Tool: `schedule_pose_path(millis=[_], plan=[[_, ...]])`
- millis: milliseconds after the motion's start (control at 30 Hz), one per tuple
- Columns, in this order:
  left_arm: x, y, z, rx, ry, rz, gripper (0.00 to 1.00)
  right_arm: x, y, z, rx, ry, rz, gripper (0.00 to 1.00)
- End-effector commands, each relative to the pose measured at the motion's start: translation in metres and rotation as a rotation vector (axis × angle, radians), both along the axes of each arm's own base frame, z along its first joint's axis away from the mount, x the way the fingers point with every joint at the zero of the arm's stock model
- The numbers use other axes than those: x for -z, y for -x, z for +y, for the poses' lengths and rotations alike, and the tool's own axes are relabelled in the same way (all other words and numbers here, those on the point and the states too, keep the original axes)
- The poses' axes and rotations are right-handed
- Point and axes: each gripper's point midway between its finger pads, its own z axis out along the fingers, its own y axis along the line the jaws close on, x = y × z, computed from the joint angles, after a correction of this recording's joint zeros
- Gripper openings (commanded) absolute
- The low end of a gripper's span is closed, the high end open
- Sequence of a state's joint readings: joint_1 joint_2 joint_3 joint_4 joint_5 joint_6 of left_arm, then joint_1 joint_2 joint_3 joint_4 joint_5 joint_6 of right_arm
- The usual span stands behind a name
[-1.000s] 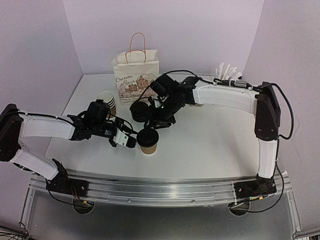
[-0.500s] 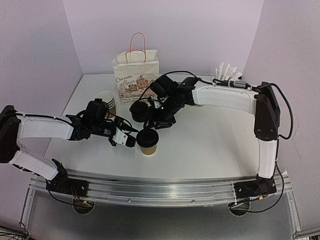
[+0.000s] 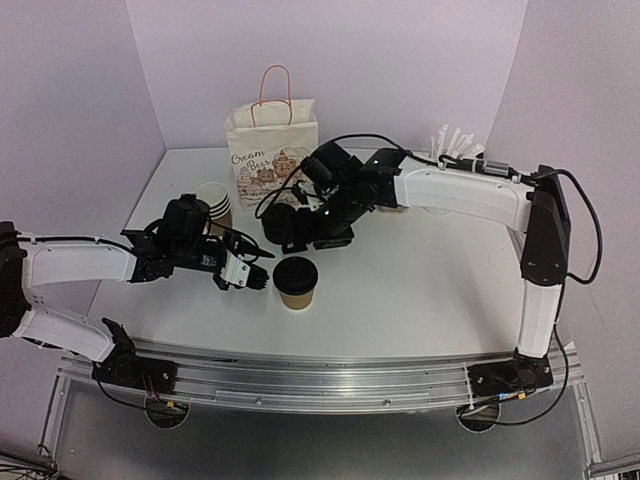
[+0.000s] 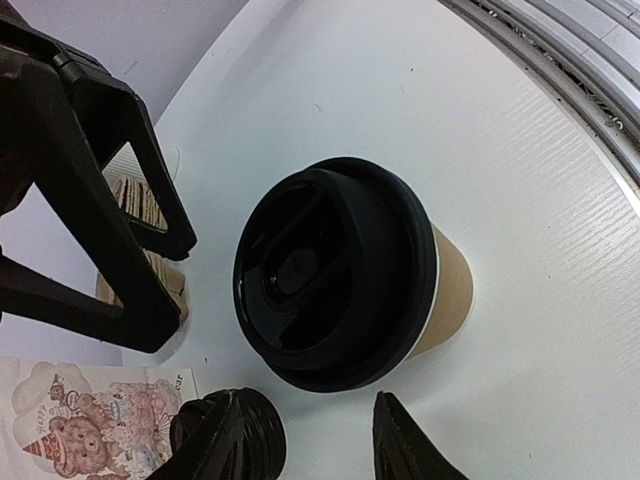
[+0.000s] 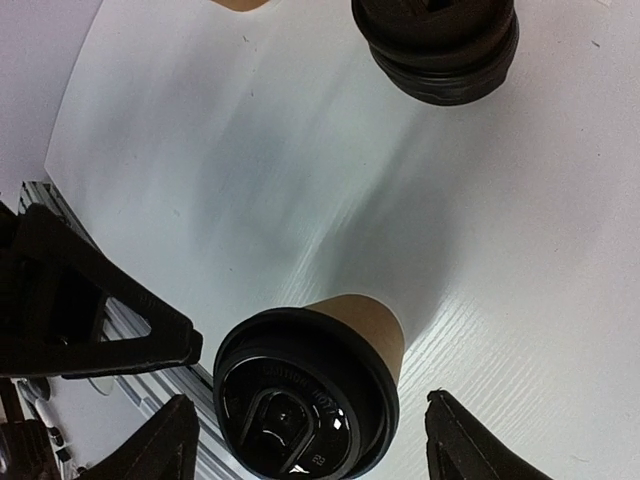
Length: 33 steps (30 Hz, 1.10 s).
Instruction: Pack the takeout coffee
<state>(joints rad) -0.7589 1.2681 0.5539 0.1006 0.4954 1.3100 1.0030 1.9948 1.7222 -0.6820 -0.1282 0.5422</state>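
Where the left gripper [image 3: 262,282] ends, its two black fingers [image 4: 228,445] stand apart with only bare table between them. Their tips stop just short of the takeout coffee (a small brown kraft-paper cup [image 3: 296,292], upright under a round black plastic lid [image 3: 296,271]) and do not touch it. That gripper lies at the cup's 9 o'clock, low over the white table [image 3: 430,290].

The right gripper [image 5: 312,432] has its fingers [image 5: 165,450] spread wide with nothing gripped; in its wrist view the lidded cup shows beyond their tips. From above it hangs at the cup's 12 o'clock, clear of it, beside a stack of black lids [image 3: 277,222] at the cup's 11 o'clock.

The cup stands on the table's near half, toward 7 o'clock of the table's middle. A nested stack of lidless brown cups [image 3: 214,200] sits at its 10 o'clock. A white printed paper bag with pink handles [image 3: 270,150] stands well behind at 12 o'clock.
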Motion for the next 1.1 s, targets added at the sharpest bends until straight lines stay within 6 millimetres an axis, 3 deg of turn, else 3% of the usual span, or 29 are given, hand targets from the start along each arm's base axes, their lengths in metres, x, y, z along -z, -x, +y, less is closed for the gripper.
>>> schedule_pose_path(millis=[0,133,400,667,1067], plan=[[-0.011,0.009,0.001,-0.005,0.04,0.055,0.43,-0.014,0.011,-0.002,0.002,-0.003,-0.002,0.62],[-0.014,0.022,-0.005,0.052,0.047,0.059,0.4,-0.006,0.016,-0.005,0.036,0.01,0.045,0.54],[0.003,0.032,-0.012,0.113,0.014,0.049,0.54,0.008,0.023,-0.005,0.053,0.043,0.07,0.5],[0.012,0.033,-0.015,0.111,-0.011,0.089,0.56,0.009,0.025,-0.007,0.059,0.059,0.067,0.49],[0.01,0.027,-0.02,0.094,0.005,0.076,0.57,0.025,0.033,-0.005,0.047,0.097,0.082,0.49]])
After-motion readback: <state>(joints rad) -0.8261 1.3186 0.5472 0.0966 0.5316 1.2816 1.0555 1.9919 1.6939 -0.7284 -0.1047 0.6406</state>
